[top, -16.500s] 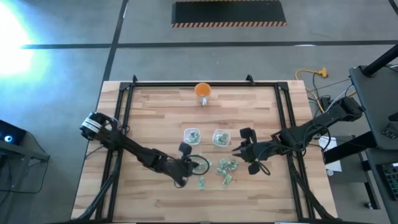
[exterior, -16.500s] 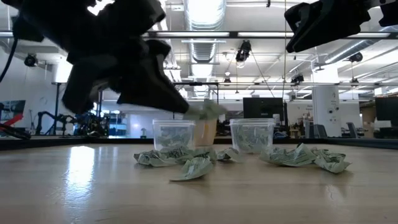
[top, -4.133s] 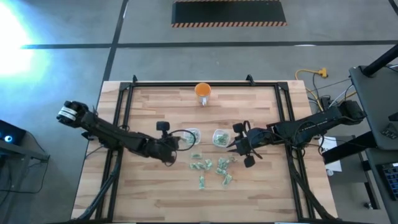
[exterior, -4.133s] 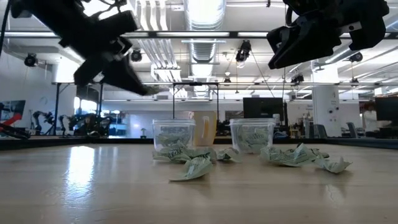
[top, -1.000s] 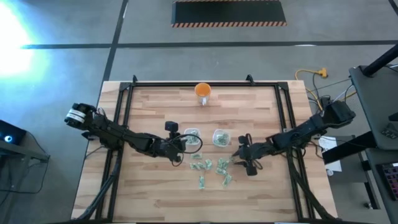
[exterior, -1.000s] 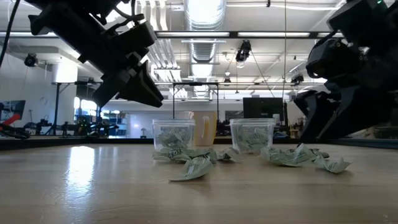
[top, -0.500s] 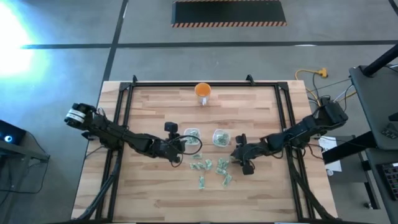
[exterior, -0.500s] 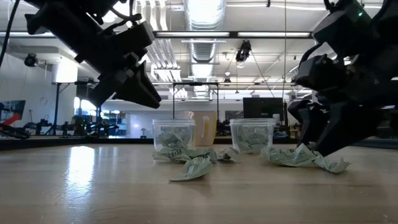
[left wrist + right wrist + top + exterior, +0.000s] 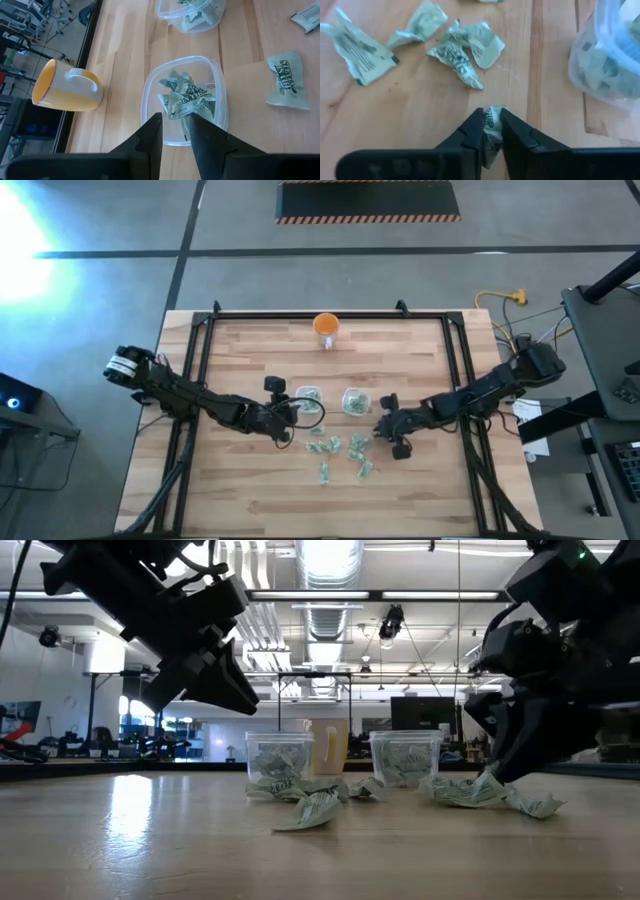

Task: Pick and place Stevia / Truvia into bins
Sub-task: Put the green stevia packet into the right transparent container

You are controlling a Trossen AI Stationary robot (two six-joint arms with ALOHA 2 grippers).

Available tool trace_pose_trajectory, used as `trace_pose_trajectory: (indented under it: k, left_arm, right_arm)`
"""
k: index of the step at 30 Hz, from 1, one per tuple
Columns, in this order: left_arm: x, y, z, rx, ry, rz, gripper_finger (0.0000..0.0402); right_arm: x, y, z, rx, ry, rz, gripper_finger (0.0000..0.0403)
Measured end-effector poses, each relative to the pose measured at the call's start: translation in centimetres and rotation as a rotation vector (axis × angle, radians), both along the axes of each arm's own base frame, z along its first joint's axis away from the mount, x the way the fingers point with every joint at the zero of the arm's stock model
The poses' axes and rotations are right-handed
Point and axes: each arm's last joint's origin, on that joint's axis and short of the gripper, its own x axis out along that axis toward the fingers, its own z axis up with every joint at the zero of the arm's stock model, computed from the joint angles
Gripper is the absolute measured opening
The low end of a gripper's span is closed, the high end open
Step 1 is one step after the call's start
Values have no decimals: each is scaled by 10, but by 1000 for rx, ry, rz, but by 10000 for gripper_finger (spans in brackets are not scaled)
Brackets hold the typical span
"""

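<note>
Right gripper (image 9: 491, 131): right wrist view — the two dark fingers are pinched on a crumpled sachet (image 9: 493, 120), low over the wooden table (image 9: 395, 110).
Loose sachets, right wrist view: a small cluster (image 9: 465, 52) lies ahead of the fingertips, one more (image 9: 362, 47) off to the side; a clear bin (image 9: 610, 65) with sachets inside stands at the frame's edge.
Left gripper (image 9: 172, 131): left wrist view — fingers set close with a narrow gap, no sachet held; the crumpled sachets are in the bin below the tips.
Bins, left wrist view: the near bin (image 9: 150, 95) sits under the fingertips with sachets in it; the second bin (image 9: 170, 12) is beyond it, also holding sachets.
Orange cup (image 9: 67, 92): standing beside the near bin, handle towards it.
High view: left gripper (image 9: 292, 425) just beside the left bin (image 9: 309, 397); right gripper (image 9: 384, 430) near the right bin (image 9: 354, 400), at the edge of the scattered sachets (image 9: 340, 452).
Low view: both bins side by side at mid-table, crumpled sachets (image 9: 305, 802) spread in front; the right gripper (image 9: 492, 772) reaches down to the pile (image 9: 470, 790), the left arm (image 9: 190, 630) hangs above the table.
</note>
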Motion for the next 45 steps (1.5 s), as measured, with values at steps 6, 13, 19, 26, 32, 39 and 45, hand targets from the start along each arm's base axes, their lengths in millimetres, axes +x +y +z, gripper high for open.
trace_pose_trajectory:
  k: [6, 13, 19, 26, 32, 39, 45]
  left_arm:
    - [0, 0, 0, 1, 1, 0, 80]
    - [0, 0, 1, -2, -6, 0, 80]
    - [0, 0, 2, -2, -9, 0, 80]
    - [0, 0, 2, -2, -7, 0, 80]
    - [0, 0, 1, -1, -6, 0, 80]
    - [-1, 0, 1, -1, -4, 0, 80]
    - [-1, 0, 1, -1, -4, 0, 80]
  right_arm:
    - [-1, 0, 12, -13, -60, 33, 29]
    - [0, -1, 35, -93, -184, 80, 29]
    - [9, -12, 57, -282, -284, 12, 29]
    - [29, -41, 65, -331, -276, -83, 29]
    - [45, -59, 53, -238, -210, -54, 29]
    - [50, -63, 44, -232, -165, -71, 29]
    - [47, -63, 48, -218, -160, -89, 31]
